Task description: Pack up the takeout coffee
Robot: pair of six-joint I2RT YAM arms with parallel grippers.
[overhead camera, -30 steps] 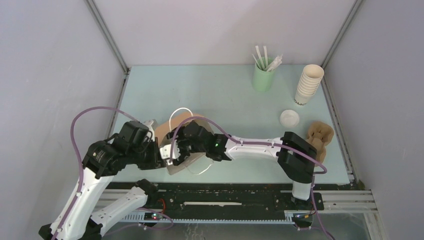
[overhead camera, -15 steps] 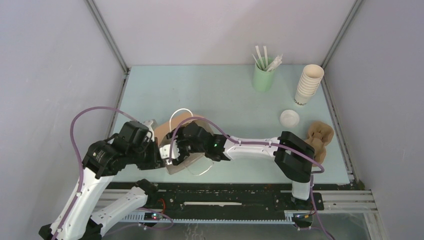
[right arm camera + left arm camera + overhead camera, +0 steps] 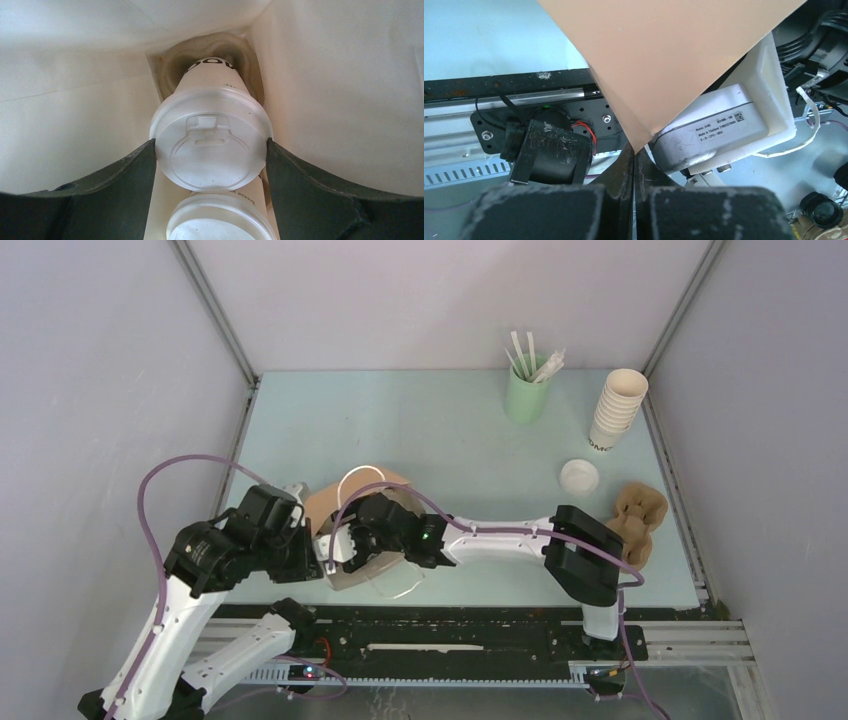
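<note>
While right gripper (image 3: pixel 210 146) clamps one lidded paper cup (image 3: pixel 210 132) inside the brown paper bag (image 3: pixel 75 125), second lidded cup (image 3: pixel 220 222) is cut off below; left gripper (image 3: pixel 634 157) pinches the bag's corner; two cups total, both hidden overhead.

Paper bag (image 3: pixel 664 60) showing plain tan-brown, lidded cup (image 3: pixel 212 82) showing cream-white with black lettering, its lid (image 3: pixel 210 147) glowing frosted white, table (image 3: pixel 430 430) lying pale mint, stick-holding cup (image 3: pixel 526 398) showing light green, stacked cups (image 3: pixel 618 408) showing cream, cables (image 3: pixel 165 475) looping purple, pulp carrier (image 3: pixel 640 512) showing brown.
</note>
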